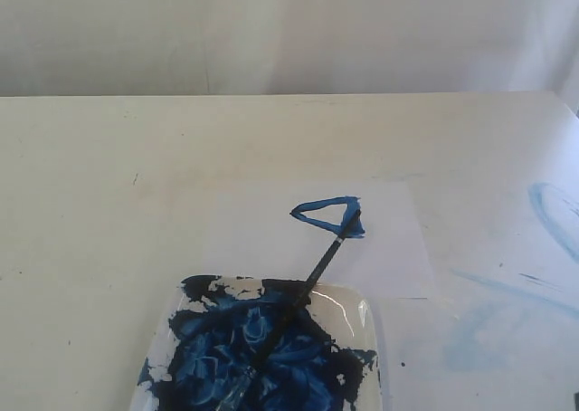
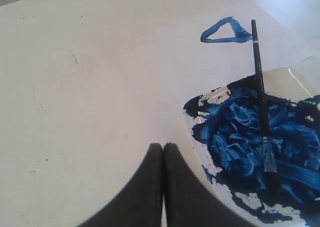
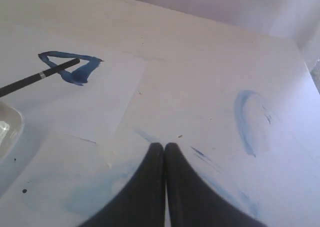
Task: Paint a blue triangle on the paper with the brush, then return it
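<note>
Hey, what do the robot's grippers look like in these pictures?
The left gripper and right gripper look alike: two plain matte black fingers each, broad at the base, curving to narrow tips. No cables or markings show; the arms are out of view.

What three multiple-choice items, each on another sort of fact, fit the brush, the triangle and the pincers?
1. Where do the bristles of the brush lie?
A. in a water cup
B. in the paint tray
C. in a pincer

2. What colour is the painted triangle?
A. red
B. green
C. blue

3. How do the left pincer and the right pincer stand?
A. both shut, empty
B. both open
C. one holds the brush

1 B: the bristles rest inside it.
2 C: its strokes are blue.
3 A: each one's jaws touch, holding nothing.
</note>
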`<state>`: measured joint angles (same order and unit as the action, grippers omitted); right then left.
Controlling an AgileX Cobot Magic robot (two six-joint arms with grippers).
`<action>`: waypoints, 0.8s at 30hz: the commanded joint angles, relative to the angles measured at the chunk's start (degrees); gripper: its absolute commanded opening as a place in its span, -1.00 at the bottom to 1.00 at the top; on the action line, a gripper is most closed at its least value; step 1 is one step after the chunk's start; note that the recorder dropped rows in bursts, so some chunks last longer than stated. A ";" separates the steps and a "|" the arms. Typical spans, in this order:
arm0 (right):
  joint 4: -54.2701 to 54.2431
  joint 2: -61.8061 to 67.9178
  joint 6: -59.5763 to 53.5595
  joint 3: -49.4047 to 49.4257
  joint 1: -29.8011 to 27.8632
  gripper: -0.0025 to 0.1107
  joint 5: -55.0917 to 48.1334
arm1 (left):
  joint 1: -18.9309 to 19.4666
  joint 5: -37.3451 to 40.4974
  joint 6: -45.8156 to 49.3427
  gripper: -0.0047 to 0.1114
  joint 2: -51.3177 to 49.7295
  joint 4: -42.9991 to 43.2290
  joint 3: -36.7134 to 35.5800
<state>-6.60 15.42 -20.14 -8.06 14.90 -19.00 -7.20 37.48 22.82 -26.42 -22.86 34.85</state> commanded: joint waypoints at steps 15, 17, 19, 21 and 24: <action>0.35 -15.42 17.34 8.06 -9.81 -0.96 0.04 | 0.23 0.11 -0.14 -0.92 0.35 -0.64 -0.20; 2.08 -15.42 17.34 8.06 -9.59 -0.96 0.04 | 0.23 0.11 -0.14 -0.92 0.35 -0.64 -0.20; 4.53 -15.42 17.34 8.06 -9.31 -0.96 0.19 | 0.23 0.11 -0.14 -0.92 0.35 -0.64 -0.20; 5.24 -15.42 17.34 8.06 -8.62 -0.96 0.19 | 0.23 0.11 -0.14 -0.92 0.35 -0.64 -0.20; 5.24 -15.42 17.34 8.06 -8.62 -0.96 0.19 | 0.23 0.11 -0.14 -0.92 0.35 -0.64 -0.20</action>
<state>-2.18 0.35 -3.05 -0.40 6.06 -19.14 -7.20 37.48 22.82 -26.42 -22.86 34.85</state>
